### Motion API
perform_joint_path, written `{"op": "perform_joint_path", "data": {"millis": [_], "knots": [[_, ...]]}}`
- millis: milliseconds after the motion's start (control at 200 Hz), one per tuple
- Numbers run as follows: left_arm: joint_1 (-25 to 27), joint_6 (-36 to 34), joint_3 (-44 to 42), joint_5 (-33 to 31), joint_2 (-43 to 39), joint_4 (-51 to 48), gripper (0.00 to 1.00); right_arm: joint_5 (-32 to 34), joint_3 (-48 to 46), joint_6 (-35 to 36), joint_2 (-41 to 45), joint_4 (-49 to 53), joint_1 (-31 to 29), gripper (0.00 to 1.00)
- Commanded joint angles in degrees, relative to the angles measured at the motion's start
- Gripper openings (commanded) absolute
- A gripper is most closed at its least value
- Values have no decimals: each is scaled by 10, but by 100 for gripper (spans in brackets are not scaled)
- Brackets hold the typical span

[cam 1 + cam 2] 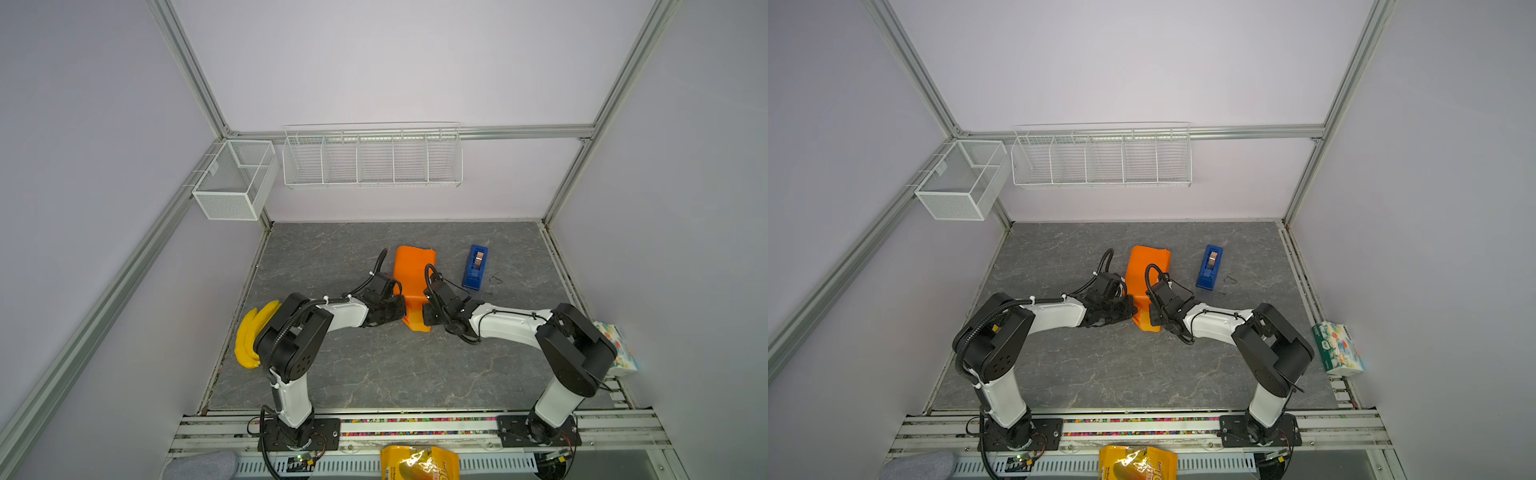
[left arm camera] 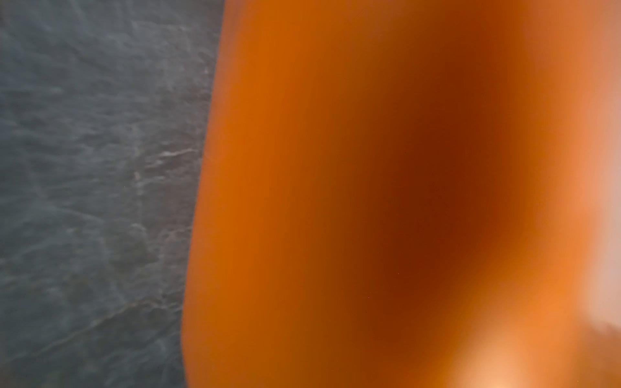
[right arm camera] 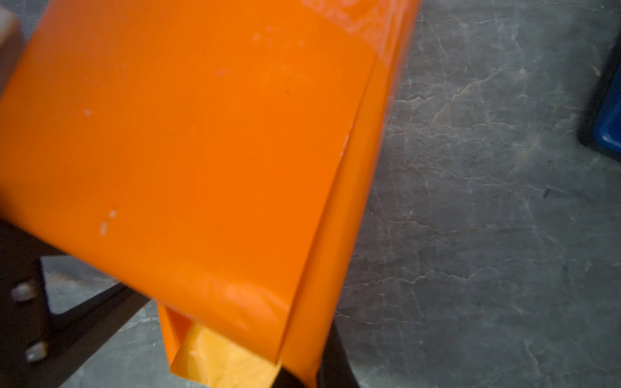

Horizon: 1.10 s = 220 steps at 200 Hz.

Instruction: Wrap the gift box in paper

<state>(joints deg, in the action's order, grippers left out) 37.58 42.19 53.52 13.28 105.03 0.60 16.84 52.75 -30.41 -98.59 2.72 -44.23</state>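
Left gripper and right gripper, both closed, flank the paper's lower edge mid-frame, right pinching it, left's hold indeterminate; tabletop open below.

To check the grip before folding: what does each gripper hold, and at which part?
The right gripper seems to pinch the paper at its near right corner. The left gripper meets the opposite corner; a grip cannot be told.

Twin overhead views share the table; wrist views sit near paper.
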Motion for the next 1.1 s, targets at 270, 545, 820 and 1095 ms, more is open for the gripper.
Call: {"op": "perform_joint_path", "data": {"millis": [270, 545, 820, 1095], "knots": [[13, -13, -3, -38, -40, -33, 7, -5, -6, 0, 8, 4, 3, 6], [23, -18, 15, -69, -40, -90, 4, -4, -7, 0, 10, 4, 3, 6], [24, -16, 27, -43, -7, -83, 2, -4, -8, 1, 12, 4, 2, 6], [23, -13, 27, -30, 1, -45, 2, -12, -11, 0, 25, 5, 2, 11]]}}
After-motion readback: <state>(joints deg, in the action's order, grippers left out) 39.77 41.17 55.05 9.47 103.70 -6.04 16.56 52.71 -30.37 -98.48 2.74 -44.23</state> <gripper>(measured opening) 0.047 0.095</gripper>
